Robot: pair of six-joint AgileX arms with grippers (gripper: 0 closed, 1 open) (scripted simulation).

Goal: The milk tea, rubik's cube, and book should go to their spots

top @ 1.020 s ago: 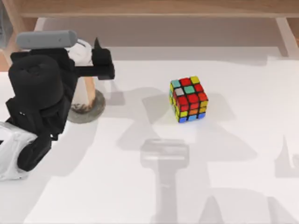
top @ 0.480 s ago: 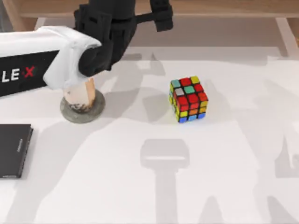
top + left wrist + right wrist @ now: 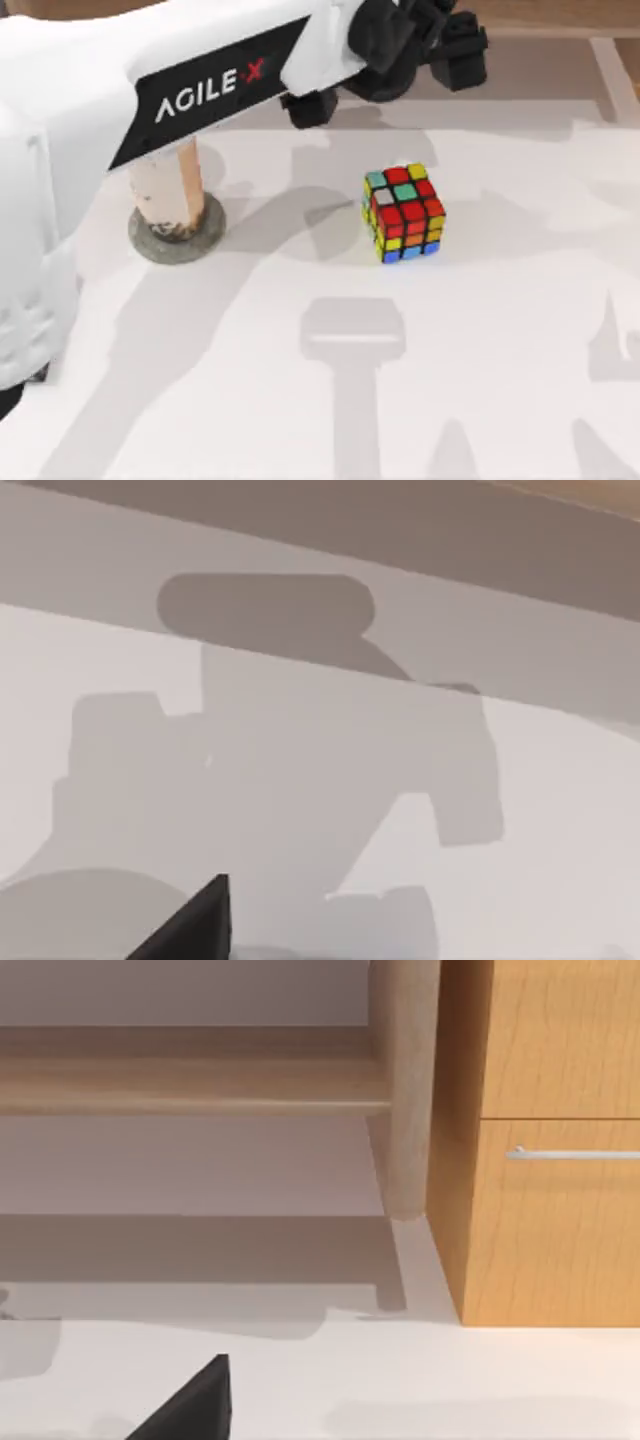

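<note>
The milk tea [image 3: 165, 185] stands upright on the round grey coaster [image 3: 205, 238] at the table's left, its lid hidden under my left arm. The rubik's cube [image 3: 403, 213] sits alone on the white table right of centre. My left gripper [image 3: 390, 75] hovers open and holding nothing high over the back of the table, behind the cube. One of its dark fingertips [image 3: 195, 925] shows above bare table in the left wrist view. The book is out of view. A dark fingertip [image 3: 195, 1405] of my parked right gripper, set far to one side, shows above the table's back edge.
My white left arm [image 3: 120, 90] covers the table's left and back left. A wooden ledge [image 3: 560, 15] runs along the back. A wooden cabinet [image 3: 540, 1140] with a drawer handle [image 3: 575, 1153] and a post stands beyond the table edge.
My left gripper has let go of the milk tea on the coaster, risen and swung right along the back. The arm now covers the black slab seen at the left edge.
</note>
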